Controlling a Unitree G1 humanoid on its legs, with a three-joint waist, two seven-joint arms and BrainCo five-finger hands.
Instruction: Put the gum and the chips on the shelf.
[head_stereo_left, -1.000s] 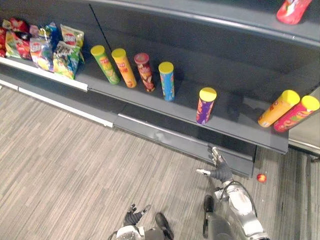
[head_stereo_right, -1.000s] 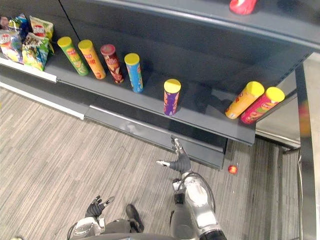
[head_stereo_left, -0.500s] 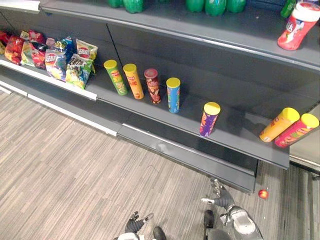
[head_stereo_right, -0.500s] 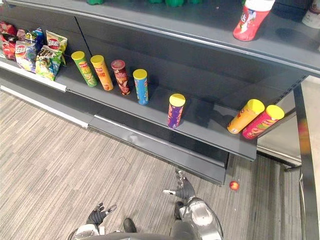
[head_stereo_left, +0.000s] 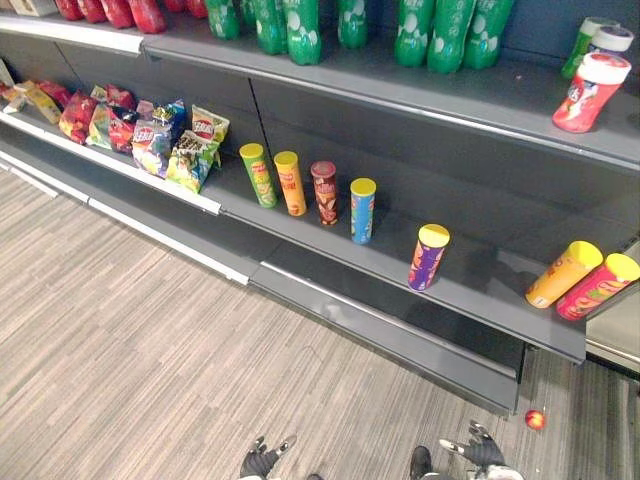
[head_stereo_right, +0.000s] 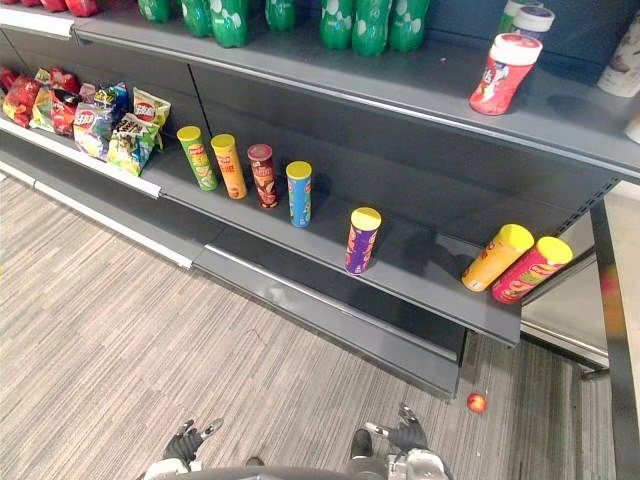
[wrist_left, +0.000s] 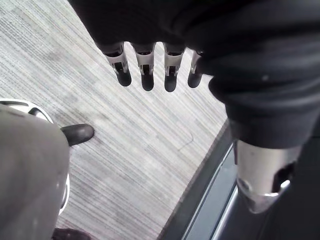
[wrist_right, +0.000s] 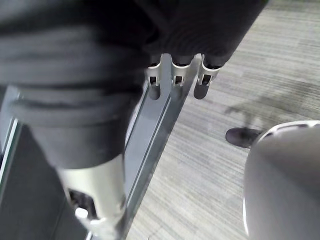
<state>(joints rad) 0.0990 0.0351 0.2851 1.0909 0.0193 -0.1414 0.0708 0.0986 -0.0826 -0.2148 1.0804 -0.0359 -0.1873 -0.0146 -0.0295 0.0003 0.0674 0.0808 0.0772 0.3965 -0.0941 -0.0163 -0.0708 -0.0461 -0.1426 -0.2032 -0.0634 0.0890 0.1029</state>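
- Grey lower shelf (head_stereo_left: 470, 290) carries the chips: a purple can (head_stereo_left: 428, 257) with a yellow lid stands upright near its middle.
- Left of the purple can, four more cans stand upright in a row, each apart from the next: green can (head_stereo_left: 258, 175), orange can (head_stereo_left: 289, 183), red can (head_stereo_left: 324, 192) and blue can (head_stereo_left: 362, 210). Further left sit the snack bags (head_stereo_left: 190, 150).
- Right of the purple can and well apart from it, a yellow can (head_stereo_left: 563, 274) and a pink can (head_stereo_left: 598, 286) stand upright side by side, touching, at the shelf's end.
- Above and right of the purple can, on the upper shelf (head_stereo_left: 500, 95), stands a red tub (head_stereo_left: 590, 92) with a white lid, which I take to be the gum. Green bottles (head_stereo_left: 440, 25) stand further along the same board.
- Below and right of the purple can, a small red ball (head_stereo_left: 535, 419) lies on the floor (head_stereo_left: 150, 340). I cannot tell what it is.
- Below the purple can, the left hand (head_stereo_left: 262, 461) and the right hand (head_stereo_left: 482, 452) hang low over the floor, fingers straight and spread, with nothing in either.
- With both hands empty and the gum and chips on the shelves, the placing looks finished. Any further move would probably be a low reach to check the red ball.
- The cans, bags and tub carry coloured labels, but the lettering is too small to read.
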